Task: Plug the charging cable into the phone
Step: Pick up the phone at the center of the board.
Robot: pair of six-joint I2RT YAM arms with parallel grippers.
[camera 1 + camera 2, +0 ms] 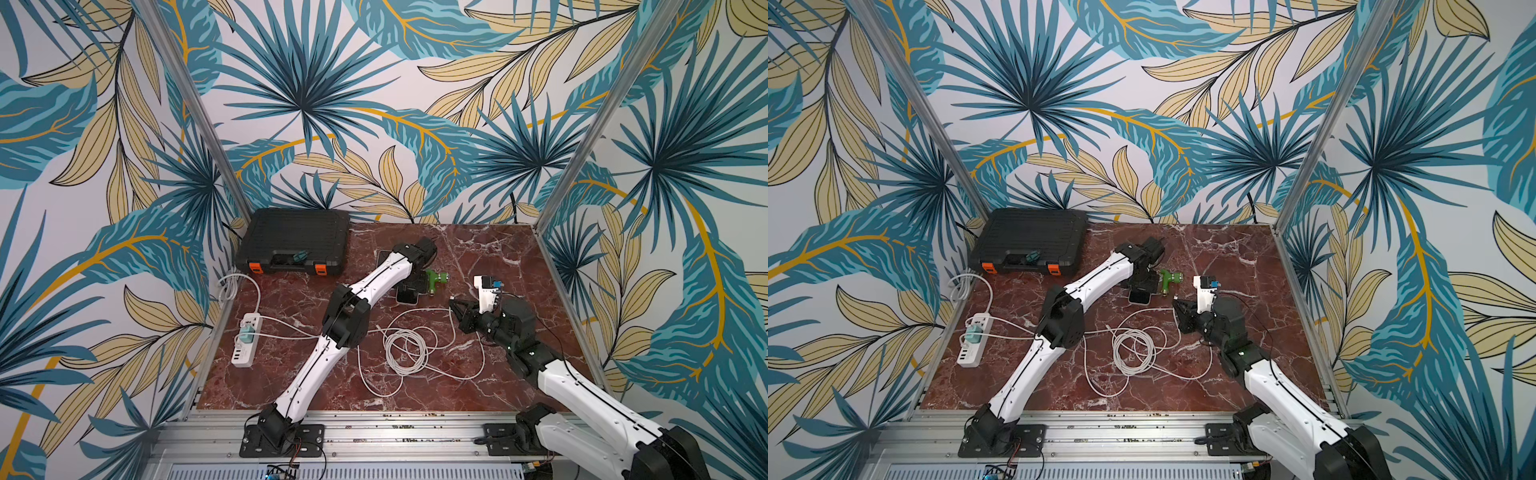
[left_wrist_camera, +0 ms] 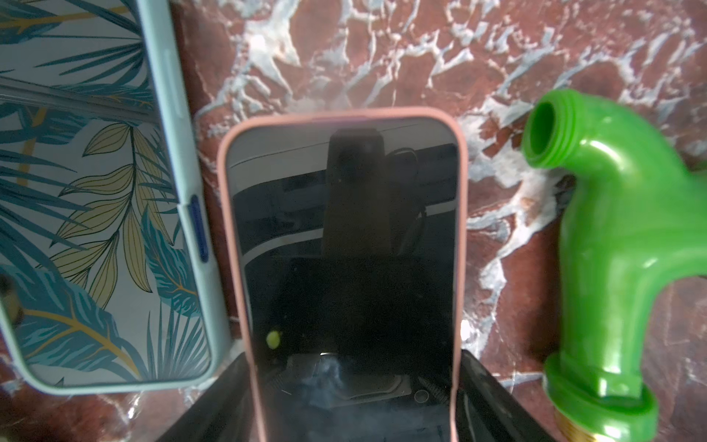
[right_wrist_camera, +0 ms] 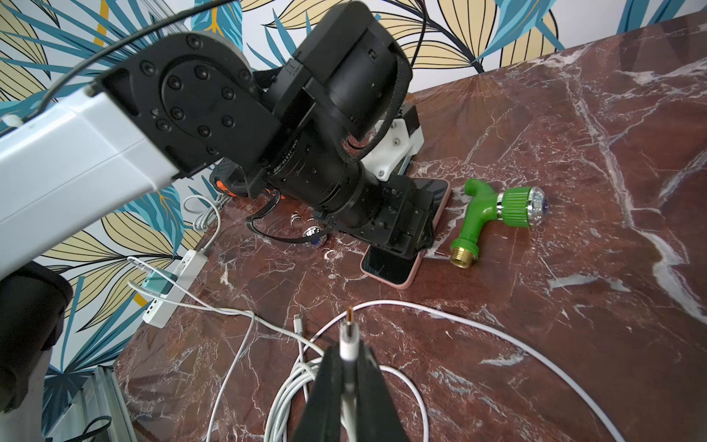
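Cable plug [image 3: 350, 338] pinched between right fingers [image 3: 321, 402], pink-cased phone [image 2: 344, 237] gripped between left fingers [image 2: 214, 413], plug apart from phone

In both top views the left gripper [image 1: 409, 289] covers most of the phone [image 1: 406, 298] (only its near end shows), and its port cannot be made out. Its fingers [image 2: 214, 413] are cropped in the left wrist view, so contact with the phone cannot be told. The charging cable [image 3: 349, 340] shows between the right gripper [image 3: 350, 358]'s cropped fingers [image 3: 321, 402].
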